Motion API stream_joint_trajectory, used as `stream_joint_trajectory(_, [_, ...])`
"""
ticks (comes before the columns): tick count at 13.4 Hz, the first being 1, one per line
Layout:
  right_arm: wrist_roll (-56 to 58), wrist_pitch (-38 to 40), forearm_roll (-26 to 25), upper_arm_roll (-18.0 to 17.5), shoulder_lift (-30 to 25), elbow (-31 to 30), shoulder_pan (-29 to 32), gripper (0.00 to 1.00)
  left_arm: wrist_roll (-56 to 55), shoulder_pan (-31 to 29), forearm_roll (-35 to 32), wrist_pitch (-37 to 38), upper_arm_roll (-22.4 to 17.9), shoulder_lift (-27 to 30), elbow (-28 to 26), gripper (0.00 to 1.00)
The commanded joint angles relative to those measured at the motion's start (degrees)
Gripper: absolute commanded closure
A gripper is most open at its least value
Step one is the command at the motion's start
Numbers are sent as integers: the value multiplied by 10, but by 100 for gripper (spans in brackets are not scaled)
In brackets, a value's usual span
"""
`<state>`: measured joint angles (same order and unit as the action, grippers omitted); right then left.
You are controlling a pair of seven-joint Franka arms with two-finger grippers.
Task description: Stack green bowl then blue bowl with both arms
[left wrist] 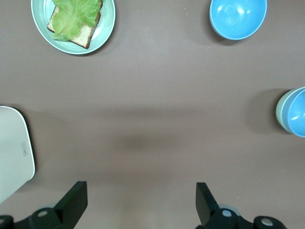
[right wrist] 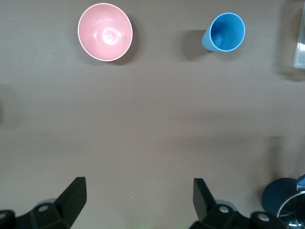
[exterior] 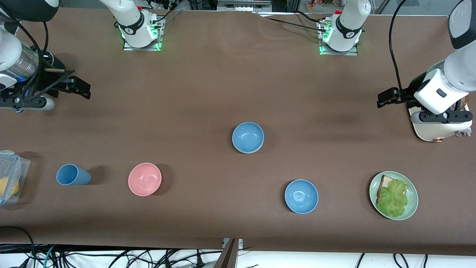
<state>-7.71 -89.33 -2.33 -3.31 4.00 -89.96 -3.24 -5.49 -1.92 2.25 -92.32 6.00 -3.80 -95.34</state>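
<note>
Brown table (exterior: 208, 93) lies between two waiting arms, both grippers spread wide, holding nothing.
Left gripper (exterior: 386, 99) hovers over bare cloth beside a white slab (left wrist: 12, 150); right gripper (exterior: 76, 86) hangs likewise at its own end. Well apart from both, mid-table, a blue bowl (exterior: 248, 137) sits nested in the green bowl (left wrist: 281, 112).

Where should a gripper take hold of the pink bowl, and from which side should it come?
Pinch the rim of the pink bowl from straight above, one finger inside, one outside: it stands upright, mouth up, thin-walled. The open right gripper is probably best, being at that end.
</note>
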Motion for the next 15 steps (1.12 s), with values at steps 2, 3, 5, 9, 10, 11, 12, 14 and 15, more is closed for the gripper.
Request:
stream_joint_trajectory(2, [9, 12, -4, -4, 4, 13, 3, 1, 14, 2, -8, -50, 7, 62, -81, 0])
stream_joint_trajectory(3, [9, 12, -4, -4, 4, 14, 3, 1, 12, 2, -9, -46, 7, 58, -69, 0])
stream_joint_trajectory(5, [8, 12, -4, -5, 4, 13, 3, 1, 12, 12, -11, -22, 0, 42, -38, 0])
stream_joint_trajectory(9, [8, 12, -4, -5, 4, 13, 3, 1, 12, 44, -12, -11, -40, 18, -8, 0])
stream_joint_trajectory(10, [9, 12, -4, -5, 4, 13, 3, 1, 12, 45, -12, -10, -40, 18, -7, 0])
stream_joint_trajectory(11, [8, 12, -4, -5, 4, 13, 3, 1, 13, 45, -13, -10, -40, 18, -7, 0])
stream_joint_trajectory(12, [8, 12, -4, -5, 4, 13, 3, 1, 13, 46, -24, -9, -40, 19, -6, 0])
stream_joint_trajectory(14, [8, 12, -4, -5, 4, 13, 3, 1, 13, 46, -32, -8, -34, 19, -6, 0])
stream_joint_trajectory(15, [8, 12, -4, -5, 4, 14, 3, 1, 13, 46, -32, -8, -33, 19, -6, 0])
